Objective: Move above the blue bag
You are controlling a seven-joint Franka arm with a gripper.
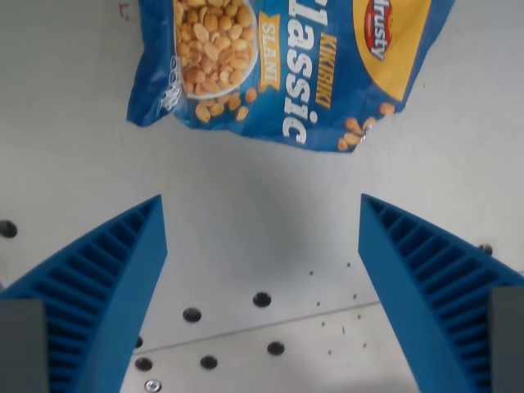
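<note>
A blue snack bag point(286, 65) printed with peanuts, white "Classic" lettering and a yellow logo patch lies flat on the white table at the top of the wrist view; its upper part runs out of frame. My gripper point(262, 209) hangs open over bare table just below the bag's lower edge. Its two blue ribbed fingers point(106, 286) stand wide apart at the view's left and right, with nothing between them. The bag lies beyond the fingertips, apart from them.
The white tabletop point(246, 188) has a seam and several dark round holes point(262, 300) near the bottom of the view, plus small dark specks. Another hole shows at the left edge.
</note>
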